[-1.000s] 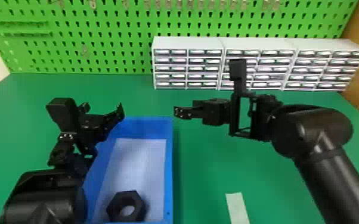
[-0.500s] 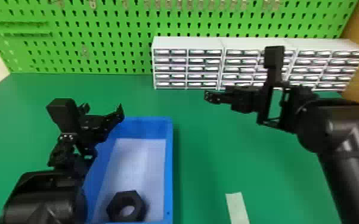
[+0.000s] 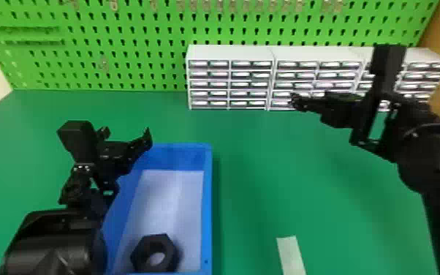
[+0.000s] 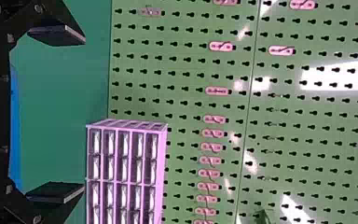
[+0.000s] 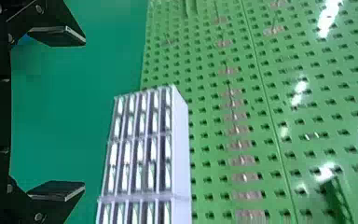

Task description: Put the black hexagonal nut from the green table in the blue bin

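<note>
head view: black hexagonal nut (image 3: 154, 253) lies in blue bin (image 3: 208, 204), near end; your placing looks done. left tool (image 4: 84, 113), right tool (image 5: 85, 113) both released, empty; maybe only parking left.

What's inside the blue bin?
Inside the blue bin lies one black hexagonal nut, near the end closest to the robot. The robot's left arm covers part of the bin's left side, so whatever is behind it there can't be seen.
</note>
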Controlling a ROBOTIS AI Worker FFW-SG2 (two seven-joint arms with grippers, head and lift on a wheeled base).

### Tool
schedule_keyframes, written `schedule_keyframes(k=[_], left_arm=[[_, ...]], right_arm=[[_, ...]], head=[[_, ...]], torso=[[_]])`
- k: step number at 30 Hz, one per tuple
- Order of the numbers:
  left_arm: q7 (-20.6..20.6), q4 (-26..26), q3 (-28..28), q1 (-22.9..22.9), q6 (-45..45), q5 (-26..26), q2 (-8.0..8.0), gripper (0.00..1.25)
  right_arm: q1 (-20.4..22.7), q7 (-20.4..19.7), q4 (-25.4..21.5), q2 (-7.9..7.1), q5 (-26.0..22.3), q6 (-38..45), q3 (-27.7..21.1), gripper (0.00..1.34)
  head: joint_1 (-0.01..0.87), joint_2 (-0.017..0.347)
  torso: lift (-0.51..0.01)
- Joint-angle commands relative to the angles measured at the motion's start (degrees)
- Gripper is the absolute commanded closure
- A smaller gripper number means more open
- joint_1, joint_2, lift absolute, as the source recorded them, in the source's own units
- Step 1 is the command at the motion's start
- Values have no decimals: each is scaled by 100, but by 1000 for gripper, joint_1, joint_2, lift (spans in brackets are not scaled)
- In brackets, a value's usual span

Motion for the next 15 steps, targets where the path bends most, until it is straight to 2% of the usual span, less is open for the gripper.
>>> schedule_keyframes(k=[1,7,10,15], left_arm=[[-2,0,-9,3,0,15,-15,171],[-2,0,-9,12,0,15,-15,171],[-2,0,-9,12,0,23,-15,171],[-2,0,-9,12,0,23,-15,171]], right_arm=[[180,-212,-307,19,203,-34,-262,202],[418,-625,-667,45,300,-174,-587,202],[594,-897,-852,124,396,-394,-772,202],[831,-1064,-1028,204,528,-649,-1000,203]], head=[[686,51],[686,51],[686,51],[686,51]], torso=[[-97],[-97],[-97],[-97]])
